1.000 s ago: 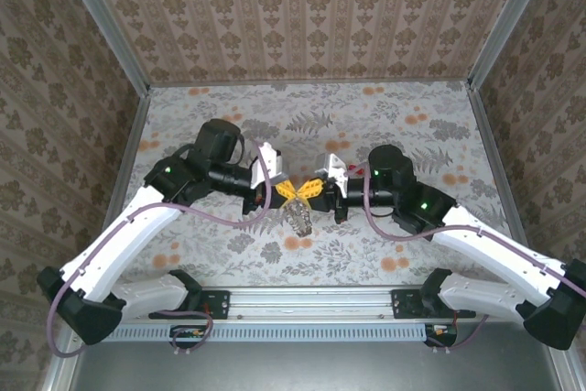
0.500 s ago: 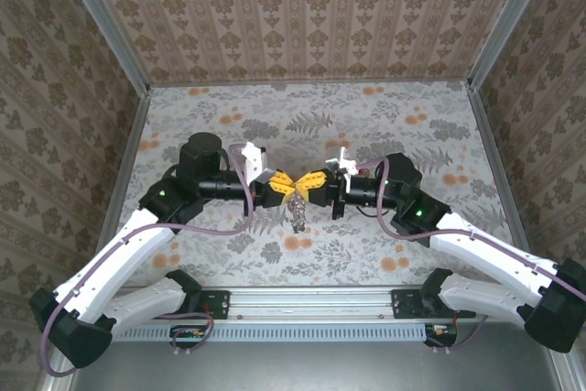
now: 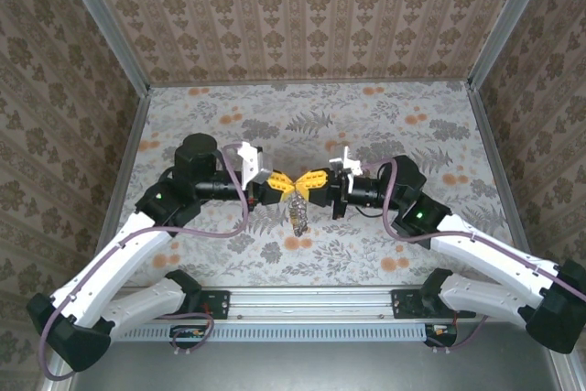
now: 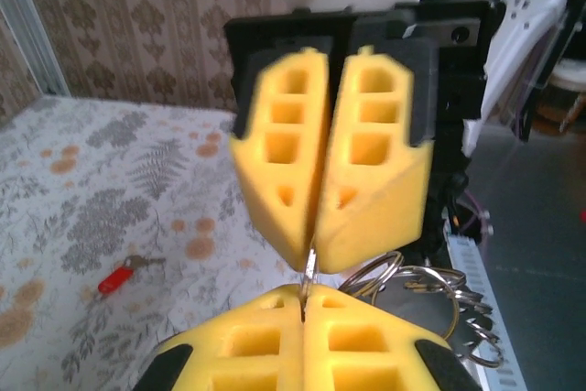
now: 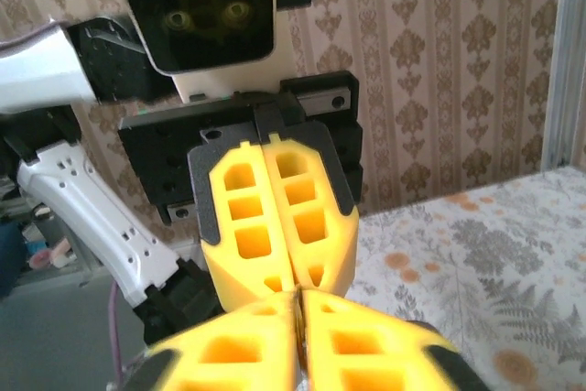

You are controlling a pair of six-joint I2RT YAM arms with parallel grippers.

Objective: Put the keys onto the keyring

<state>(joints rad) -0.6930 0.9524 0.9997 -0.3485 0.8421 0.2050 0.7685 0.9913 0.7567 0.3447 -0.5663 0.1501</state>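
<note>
Together, left claw (image 3: 286,188) and right claw (image 3: 308,182) pinch keyring (image 3: 298,214) midair.

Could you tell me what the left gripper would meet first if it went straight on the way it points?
The right gripper, almost at once: its yellow fingertips face the left gripper tip to tip, a thin silvery piece between.

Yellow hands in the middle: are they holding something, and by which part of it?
Yes. The left hand and right hand, tip to tip, both pinch the keyring by a thin wire at its top edge; its other loops dangle below.
</note>
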